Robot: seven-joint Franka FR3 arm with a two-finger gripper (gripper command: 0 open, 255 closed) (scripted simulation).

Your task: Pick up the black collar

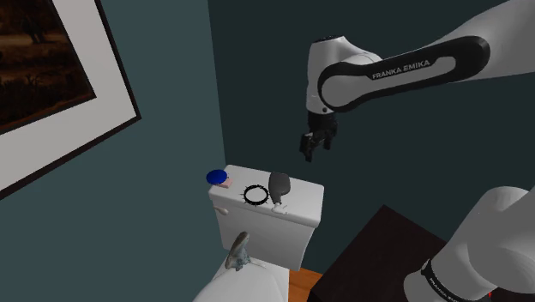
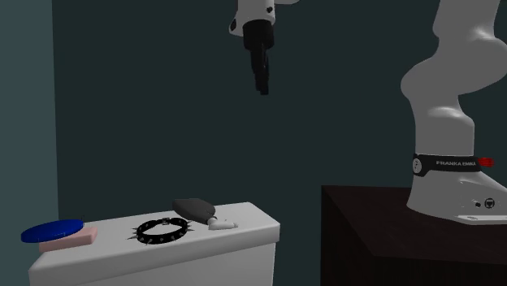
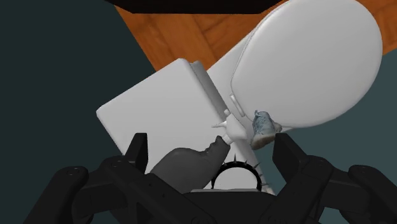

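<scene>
Black and ringed with spikes, the collar (image 1: 244, 196) (image 2: 161, 234) (image 3: 236, 167) is lying flat on the white toilet tank lid (image 1: 300, 193) (image 2: 122, 252) (image 3: 153, 108), near the middle of its top. A dark grey bottle (image 1: 279, 184) (image 2: 193, 210) (image 3: 184, 165) with a white nozzle is lying just beside the collar, on the shoulder view's right. A blue disc (image 1: 217, 178) (image 2: 53, 230) is sitting at the far left end of the lid in the same view, resting on a pink block (image 2: 69, 239).

The gripper (image 1: 314, 151) (image 2: 262, 85) (image 3: 210, 139) is hanging in the air well above the lid and apart from every item on it. In the shoulder view it is standing above and to the right of the collar. In the wrist view the two fingers are standing wide apart, gripping nothing, and the collar is showing between them, nearer the finger on the seat side.

The closed white toilet seat cover (image 1: 249, 287) (image 3: 312, 57) is lying below the tank, carrying a small grey-blue object (image 1: 237, 251) (image 3: 264, 124) near the hinge. The dark stand (image 1: 377, 249) (image 2: 382, 236) is sitting to the second exterior view's right of the tank.
</scene>
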